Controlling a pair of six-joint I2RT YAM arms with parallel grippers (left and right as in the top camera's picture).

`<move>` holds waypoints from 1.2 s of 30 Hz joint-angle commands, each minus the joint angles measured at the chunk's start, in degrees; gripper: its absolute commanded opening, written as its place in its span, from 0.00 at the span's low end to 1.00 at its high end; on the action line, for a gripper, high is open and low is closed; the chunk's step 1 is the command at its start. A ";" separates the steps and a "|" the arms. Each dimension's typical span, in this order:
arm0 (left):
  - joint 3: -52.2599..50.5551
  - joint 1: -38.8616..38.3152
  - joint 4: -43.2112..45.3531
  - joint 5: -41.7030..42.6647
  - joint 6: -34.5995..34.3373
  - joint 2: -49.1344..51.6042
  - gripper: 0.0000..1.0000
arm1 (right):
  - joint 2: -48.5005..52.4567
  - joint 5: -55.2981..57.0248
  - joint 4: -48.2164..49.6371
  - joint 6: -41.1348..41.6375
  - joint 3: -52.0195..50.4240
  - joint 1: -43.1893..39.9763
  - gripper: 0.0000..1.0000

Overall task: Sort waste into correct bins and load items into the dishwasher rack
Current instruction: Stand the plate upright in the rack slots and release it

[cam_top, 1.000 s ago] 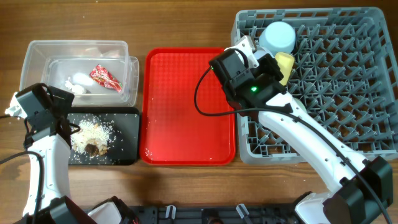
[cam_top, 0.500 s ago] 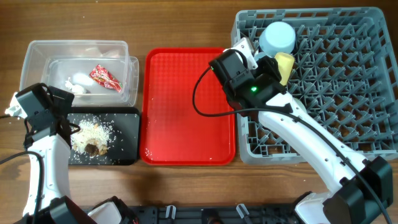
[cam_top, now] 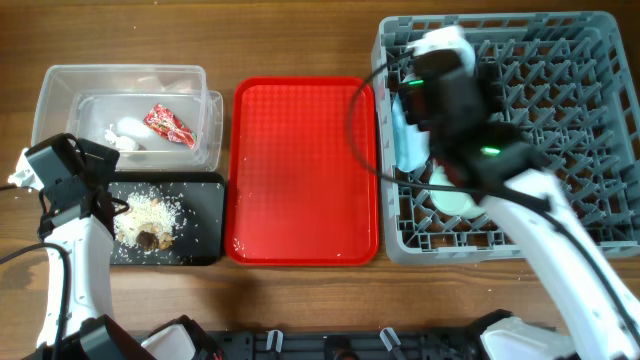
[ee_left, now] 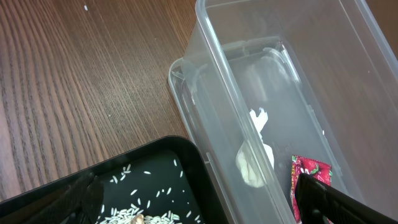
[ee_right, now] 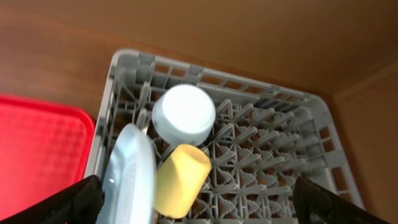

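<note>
The grey dishwasher rack (cam_top: 560, 150) holds a light blue plate (cam_top: 404, 135) on edge by its left wall and a pale green bowl (cam_top: 450, 197). The right wrist view shows the plate (ee_right: 132, 177), an upturned small blue bowl (ee_right: 184, 114) and a yellow cup (ee_right: 180, 180) lying on the pegs. My right gripper (ee_right: 202, 211) hangs open above them, holding nothing. The clear tub (cam_top: 60, 75) contains a red wrapper (cam_top: 168, 124) and tissue bits (cam_top: 125, 132). Food scraps (cam_top: 148, 220) lie in the black tray (cam_top: 205, 215). My left gripper (ee_left: 199, 208) is open over the tray and tub edge.
A red tray (cam_top: 300, 170) lies between the bins and the rack. The right arm (cam_top: 455, 95) covers the rack's back left part from above. The left arm (cam_top: 65, 175) stands at the table's left edge, beside the black tray. Bare wood surrounds everything.
My right gripper has gone from shut to open, and the arm has swung toward the rack's back, uncovering the plate and green bowl. The left arm has not moved.
</note>
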 commanded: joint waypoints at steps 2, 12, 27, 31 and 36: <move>0.59 0.26 0.15 -0.33 0.87 -0.63 1.00 | -3.23 -12.94 -3.37 0.76 0.22 -4.44 1.00; 0.59 0.26 0.15 -0.33 0.87 -0.63 1.00 | -1.27 -12.98 -5.16 0.72 0.20 -4.46 1.00; 0.59 0.26 0.15 -0.33 0.87 -0.63 1.00 | -0.59 -12.98 -5.16 0.72 0.11 -4.46 1.00; 0.59 0.26 0.15 -0.33 0.87 -0.63 1.00 | -0.59 -12.98 -5.16 0.72 0.11 -4.46 1.00; 0.59 0.26 0.15 -0.33 0.87 -0.63 1.00 | -0.59 -12.98 -5.16 0.72 0.11 -4.46 1.00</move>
